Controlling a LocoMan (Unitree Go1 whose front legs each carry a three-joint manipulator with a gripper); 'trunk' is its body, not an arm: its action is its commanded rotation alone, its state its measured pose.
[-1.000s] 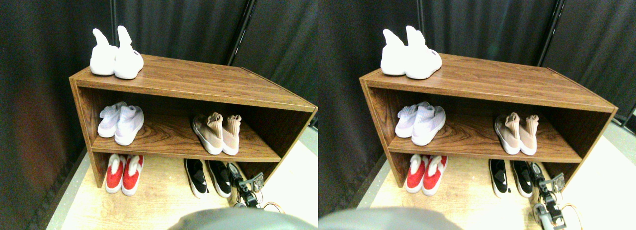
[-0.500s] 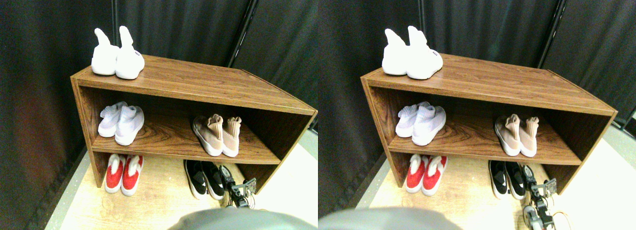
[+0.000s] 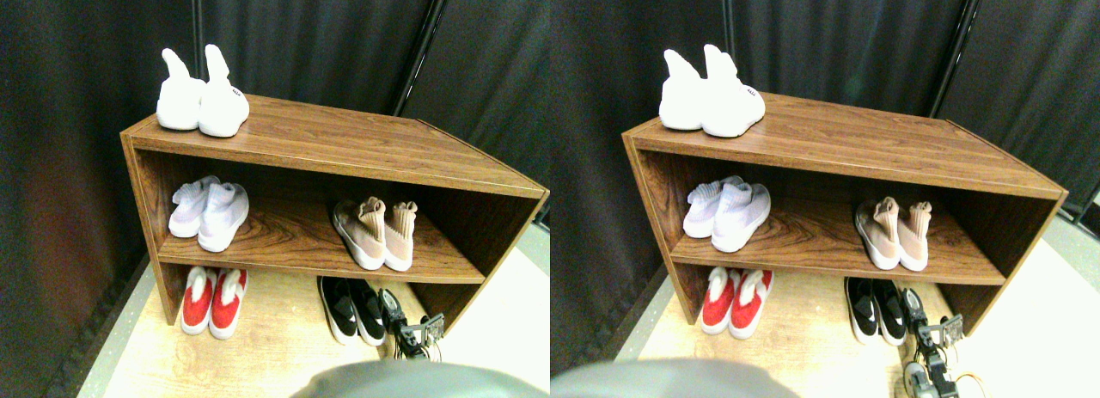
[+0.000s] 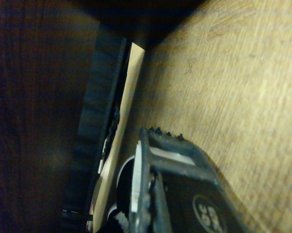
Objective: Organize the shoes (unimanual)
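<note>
- Stereo pair view: a wooden shoe rack (image 3: 344, 144) holds a white pair (image 3: 202, 101) on its top left.
- Middle shelf (image 3: 292, 243): a pale pair (image 3: 209, 213) at left, the tan-beige pair (image 3: 375, 232) at right.
- Floor (image 3: 275, 346) under it: a red pair (image 3: 213, 299) left, the black pair (image 3: 352, 308) right.
- Right gripper (image 3: 411, 332) sits low, just right of the black pair; open or closed, I cannot tell.

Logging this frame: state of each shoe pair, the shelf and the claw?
White pair: upright on shelf top, left end.
Lilac pair: middle shelf, left.
Tan pair: middle shelf, right, side by side.
Red pair: floor, left.
Black pair: floor, right.
Claw: low, beside black pair.
</note>
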